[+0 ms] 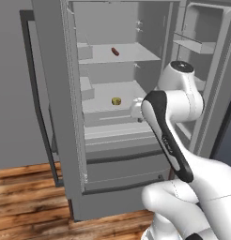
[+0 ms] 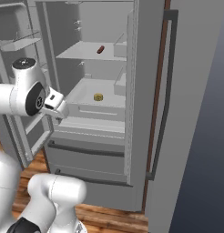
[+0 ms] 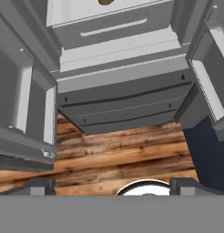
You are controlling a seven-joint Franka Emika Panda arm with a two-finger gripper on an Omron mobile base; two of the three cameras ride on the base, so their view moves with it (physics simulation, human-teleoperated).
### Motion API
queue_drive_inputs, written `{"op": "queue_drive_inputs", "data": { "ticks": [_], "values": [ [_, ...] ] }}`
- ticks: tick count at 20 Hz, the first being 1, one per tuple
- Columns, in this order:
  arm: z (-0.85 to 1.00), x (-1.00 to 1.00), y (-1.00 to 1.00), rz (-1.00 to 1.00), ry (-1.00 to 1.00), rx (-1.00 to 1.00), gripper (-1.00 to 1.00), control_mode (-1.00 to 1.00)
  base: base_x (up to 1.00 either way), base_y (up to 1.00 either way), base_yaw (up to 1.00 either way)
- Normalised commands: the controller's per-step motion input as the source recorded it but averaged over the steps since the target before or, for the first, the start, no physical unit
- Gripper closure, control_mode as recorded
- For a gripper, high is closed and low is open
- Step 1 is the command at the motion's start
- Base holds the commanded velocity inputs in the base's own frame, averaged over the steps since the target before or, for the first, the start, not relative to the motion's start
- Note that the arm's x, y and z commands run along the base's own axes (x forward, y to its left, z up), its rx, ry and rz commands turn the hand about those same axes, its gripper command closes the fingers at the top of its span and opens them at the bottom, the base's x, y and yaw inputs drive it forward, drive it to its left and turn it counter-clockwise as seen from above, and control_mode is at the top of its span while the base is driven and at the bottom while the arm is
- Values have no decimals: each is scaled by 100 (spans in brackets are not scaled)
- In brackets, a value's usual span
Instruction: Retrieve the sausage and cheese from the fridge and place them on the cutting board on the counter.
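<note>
The grey fridge stands with both doors swung open. On its upper shelf lies the dark red-brown sausage. One shelf lower sits the small yellow cheese, whose edge peeks in at the top of the hand view. My gripper is open, with nothing between its fingertips. It hangs in front of the fridge at about the cheese shelf's height, tilted down toward the bottom drawers. The cutting board and the counter are out of view.
Open fridge doors with bins flank the hand on both sides. A crisper drawer sits under the cheese shelf. Wood floor lies below. My own arm crosses the fridge's right half in the left base view.
</note>
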Motion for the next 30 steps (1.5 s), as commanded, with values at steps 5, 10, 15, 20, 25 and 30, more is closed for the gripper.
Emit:
{"op": "queue_drive_inputs", "data": {
  "ticks": [5, 10, 15, 20, 25, 30],
  "values": [
    [-18, 15, -21, 4, -2, -13, -100, -100, 0, 0, 0],
    [0, 0, 0, 0, 0, 0, -100, -100, 0, 0, 0],
    [0, 0, 0, 0, 0, 0, -100, -100, 0, 0, 0],
    [0, 0, 0, 0, 0, 0, -100, -100, 0, 0, 0],
    [0, 0, 0, 0, 0, 0, -100, -100, 0, 0, 0],
    [0, 0, 0, 0, 0, 0, -100, 100, 0, 0, 0]
  ]
}}
